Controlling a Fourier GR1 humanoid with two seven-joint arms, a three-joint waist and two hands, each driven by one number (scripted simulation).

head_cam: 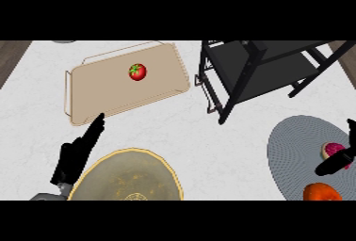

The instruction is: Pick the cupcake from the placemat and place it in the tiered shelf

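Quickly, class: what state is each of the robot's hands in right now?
Left hand: open, fingers straight, holding nothing.
Right hand: cannot be told; it is cut off at the view's right edge, by the cupcake.

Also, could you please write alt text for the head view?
The right hand is at the cupcake on the grey placemat, lower right. The black shelf stands upper right; a tray with a tomato, upper left; the left hand rests open, lower left.
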